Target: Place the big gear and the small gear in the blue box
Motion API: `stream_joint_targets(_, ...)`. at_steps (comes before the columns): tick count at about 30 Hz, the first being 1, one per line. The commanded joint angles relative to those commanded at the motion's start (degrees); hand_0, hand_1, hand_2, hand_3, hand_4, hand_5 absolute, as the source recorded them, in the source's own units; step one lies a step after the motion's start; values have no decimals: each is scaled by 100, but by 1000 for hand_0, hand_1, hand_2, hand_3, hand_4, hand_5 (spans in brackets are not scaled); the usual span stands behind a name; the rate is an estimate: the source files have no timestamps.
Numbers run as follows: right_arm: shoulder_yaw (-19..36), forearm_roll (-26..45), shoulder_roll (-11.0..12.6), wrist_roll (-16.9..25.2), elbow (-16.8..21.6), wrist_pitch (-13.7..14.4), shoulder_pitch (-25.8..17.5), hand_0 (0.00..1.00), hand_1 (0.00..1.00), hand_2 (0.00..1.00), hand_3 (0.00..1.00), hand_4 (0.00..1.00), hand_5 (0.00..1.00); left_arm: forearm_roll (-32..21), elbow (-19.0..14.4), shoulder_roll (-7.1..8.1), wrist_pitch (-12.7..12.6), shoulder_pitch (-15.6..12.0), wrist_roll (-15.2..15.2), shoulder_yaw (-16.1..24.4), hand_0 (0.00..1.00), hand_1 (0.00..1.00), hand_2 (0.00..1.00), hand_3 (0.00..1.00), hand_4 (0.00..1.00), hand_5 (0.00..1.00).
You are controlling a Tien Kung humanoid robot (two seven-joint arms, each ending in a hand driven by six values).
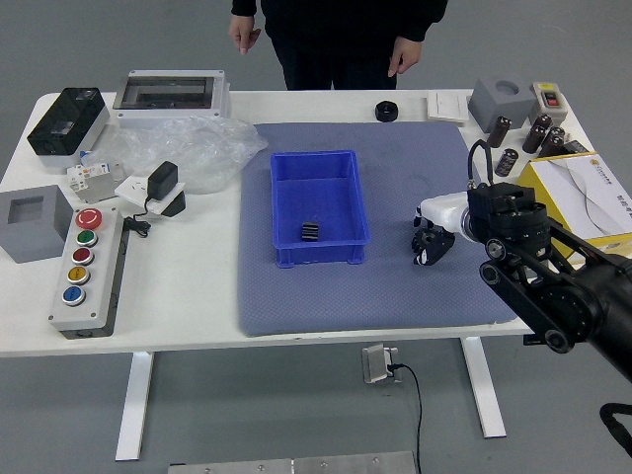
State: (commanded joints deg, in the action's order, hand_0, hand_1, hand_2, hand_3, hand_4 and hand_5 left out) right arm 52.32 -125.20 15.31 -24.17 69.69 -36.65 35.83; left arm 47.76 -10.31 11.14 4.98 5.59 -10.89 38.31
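Observation:
The right hand (434, 229) reaches in from the right over the mat and covers most of a dark toothed gear (423, 257), so its grip on the gear cannot be made out. Left of them stands the open blue box (285, 203), with a small black ridged piece (310, 231), possibly the small gear, lying inside near its front wall. The left arm is out of view.
A black round part (386, 111) lies at the mat's far edge. A button panel (87, 272) and plastic bag (202, 153) are left, a yellow bin (553, 193) right. Beyond the table a person (341, 35) stands, both hands hanging down.

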Motion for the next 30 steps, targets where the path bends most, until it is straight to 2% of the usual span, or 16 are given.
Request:
stream_joint_targets(8,1,-87,-21,30,-48,117,-14,645,649,740,814,793,387,-24,0,-18,0,7,4,-18,825,834,835,830,510,88)
stream_joint_targets(9,-2,-107,-22,38,-52,140,-16,585,581,677,725,735,333,-27,0,-19,0,7,5,-20,825,834,835,829,510,89)
stream_joint_targets(14,-23,-238,-36,79,-79,197,-34,585,581,677,725,735,333,-56,0,-28,1,10,12,-46,825,834,835,829,510,89)
stream_joint_targets(15,-28,-256,-41,86,-83,196,-38,550,547,647,697,701,260,-61,0,-30,1,11,14,-51,825,834,835,829,510,87)
stream_joint_targets(27,-75,-349,-90,113,-126,221,-80,547,545,644,697,695,248,-83,0,-40,2,14,20,-69,825,834,835,828,510,86)
stream_joint_targets(28,-77,-355,-92,115,-126,237,-81,491,513,595,647,669,220,-81,0,-40,3,13,19,-66,825,834,835,827,510,88)
stream_joint_targets(30,-80,-365,-97,118,-123,285,-85,491,513,595,647,669,220,-71,0,-40,4,10,16,-58,825,834,835,827,510,88)
